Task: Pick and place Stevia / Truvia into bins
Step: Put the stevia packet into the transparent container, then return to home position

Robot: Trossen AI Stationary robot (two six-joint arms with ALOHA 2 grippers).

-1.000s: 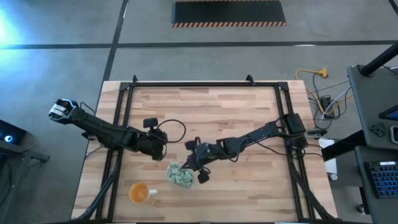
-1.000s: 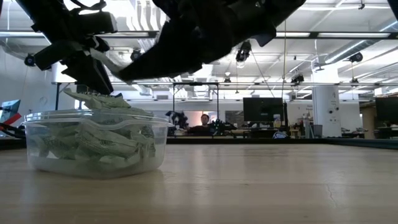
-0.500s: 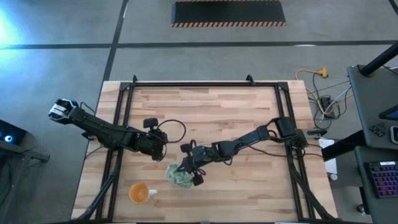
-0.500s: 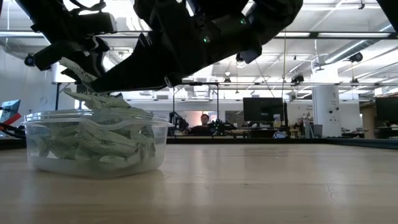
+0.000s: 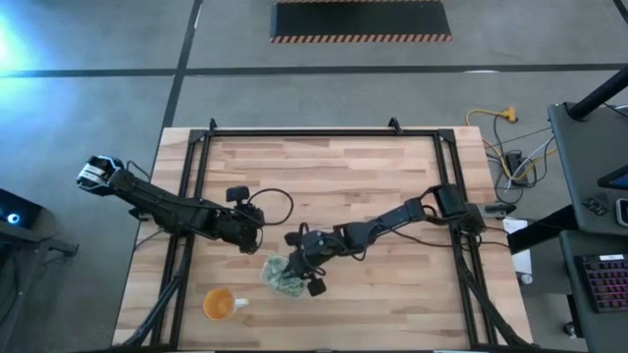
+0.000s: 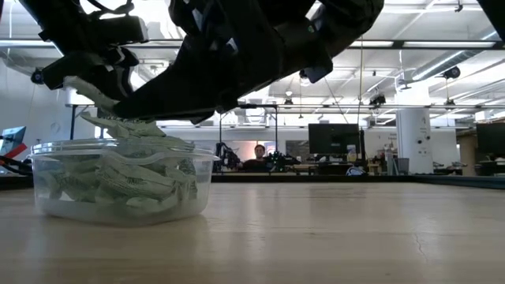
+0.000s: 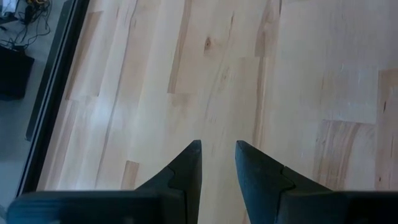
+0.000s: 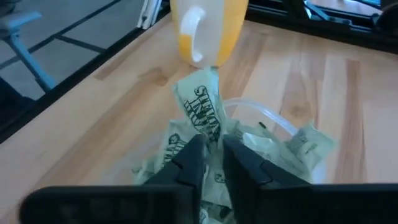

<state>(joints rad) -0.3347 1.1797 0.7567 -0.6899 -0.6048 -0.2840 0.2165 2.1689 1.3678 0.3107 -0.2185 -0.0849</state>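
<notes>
Grey floor surrounds the wooden bench (image 5: pixel 334 186) from above; the right hand (image 5: pixel 297 267) hangs over the tub (image 5: pixel 279 277), placed to drop into it; the left hand (image 5: pixel 257 230) waits nearby, over bare wood. Level with the bench, the tub (image 6: pixel 118 185) is heaped with packets (image 6: pixel 118 177). The left hand (image 7: pixel 217 163) stands slightly spread, empty. The right hand (image 8: pixel 211 155) pinches one packet (image 8: pixel 202 115) upright above the tub, orange cup (image 8: pixel 208 28) beyond.
</notes>
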